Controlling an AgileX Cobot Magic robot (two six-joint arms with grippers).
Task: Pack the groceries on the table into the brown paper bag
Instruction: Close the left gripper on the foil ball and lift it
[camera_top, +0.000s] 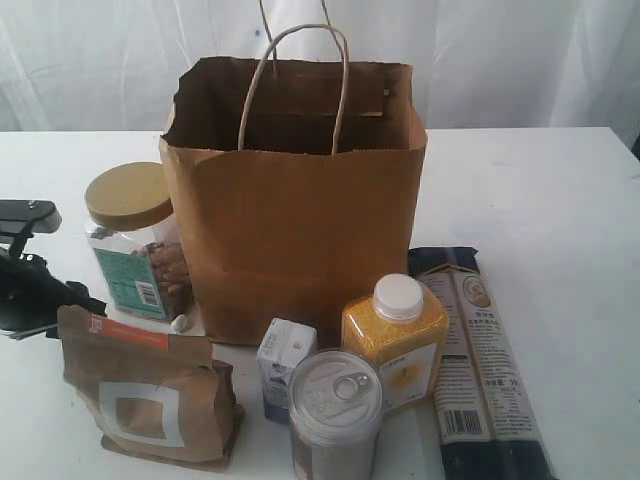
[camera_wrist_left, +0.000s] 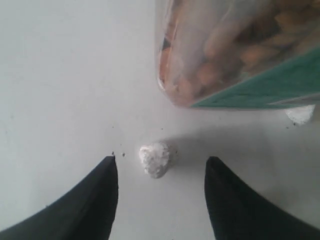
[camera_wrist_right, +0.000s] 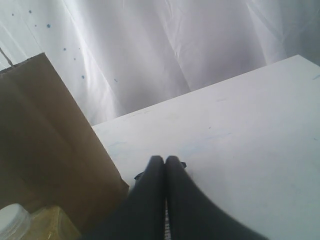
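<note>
The brown paper bag (camera_top: 300, 230) stands open in the middle of the table (camera_top: 560, 200). To its left stands the clear nut jar (camera_top: 135, 240) with a tan lid. Along the front are the kraft pouch (camera_top: 150, 395), small carton (camera_top: 283, 362), pull-tab can (camera_top: 335, 410), yellow bottle (camera_top: 395, 340) and long pasta pack (camera_top: 480, 370). My left gripper (camera_wrist_left: 161, 158) is open low over the table, short of the nut jar (camera_wrist_left: 240, 50), holding nothing. My right gripper (camera_wrist_right: 165, 159) is shut and empty, in front of the groceries, pointing level toward the bag's right side and the pasta pack.
A small white lump (camera_wrist_left: 156, 159) lies on the table between my left fingertips, and a second one (camera_wrist_left: 301, 114) sits at the jar's base. My left arm (camera_top: 25, 285) comes in from the left edge. A white curtain (camera_wrist_right: 175, 50) hangs behind the table.
</note>
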